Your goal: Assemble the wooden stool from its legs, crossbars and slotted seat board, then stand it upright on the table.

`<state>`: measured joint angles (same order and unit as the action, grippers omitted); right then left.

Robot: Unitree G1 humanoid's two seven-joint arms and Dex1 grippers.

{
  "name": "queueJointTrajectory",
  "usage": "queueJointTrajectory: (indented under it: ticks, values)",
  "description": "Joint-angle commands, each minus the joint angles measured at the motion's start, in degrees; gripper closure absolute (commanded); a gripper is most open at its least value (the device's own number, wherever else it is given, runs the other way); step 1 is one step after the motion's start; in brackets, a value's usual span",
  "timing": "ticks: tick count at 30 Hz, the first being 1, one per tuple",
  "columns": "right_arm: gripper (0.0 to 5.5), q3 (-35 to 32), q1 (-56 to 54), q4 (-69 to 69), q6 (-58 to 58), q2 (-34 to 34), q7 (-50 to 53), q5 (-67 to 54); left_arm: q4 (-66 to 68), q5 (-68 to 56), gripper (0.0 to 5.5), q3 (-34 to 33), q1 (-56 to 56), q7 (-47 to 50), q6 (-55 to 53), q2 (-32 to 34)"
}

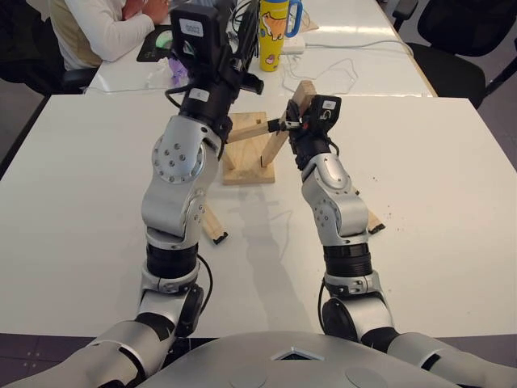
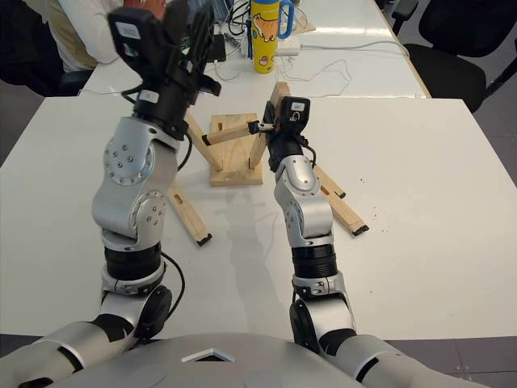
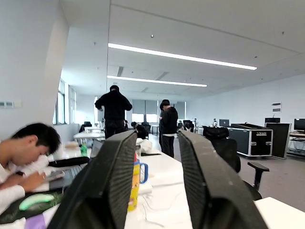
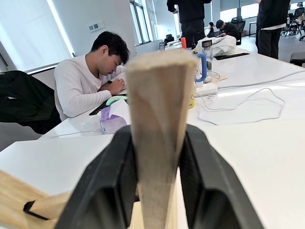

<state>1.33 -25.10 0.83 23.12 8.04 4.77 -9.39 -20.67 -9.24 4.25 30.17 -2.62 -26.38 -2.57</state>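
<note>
1. The right gripper [image 4: 157, 186] is clamped hard on a wooden leg [image 4: 159, 95], one finger on each side.
2. That leg leans up from the seat board [image 2: 234, 174], which lies flat on the table [image 2: 420, 202] just under the gripper.
3. A crossbar [image 2: 229, 134] juts sideways from the leg right at the fingertips.
4. The left gripper [image 3: 157, 152] hangs high, up and left of the right one, fingers spread wide with nothing between them.
5. A loose leg [image 2: 187, 220] lies left of the right forearm, and two wooden sticks [image 2: 343, 208] lie to its right.
</note>
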Motion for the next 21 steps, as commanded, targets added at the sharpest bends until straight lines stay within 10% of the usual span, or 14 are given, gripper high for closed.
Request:
queueJointTrajectory:
  ticks: [1, 7, 21]
  values:
    - [4.46, 0.52, 1.01, -2.12, 2.85, 0.09, -0.38, 0.39, 3.8, -1.18, 4.7, 0.48, -1.79, -0.59, -3.31, -0.84]
    - [4.46, 0.47, 1.11, -1.95, 2.94, 0.0, -0.41, 0.32, 6.12, -0.72, 5.5, 1.52, -0.98, -0.98, -3.14, -1.32]
    - [4.46, -0.06, 0.38, -2.37, 2.99, 0.09, -0.36, 0.07, 26.28, -1.9, 5.5, -2.44, -2.24, -0.65, -16.82, 0.07]
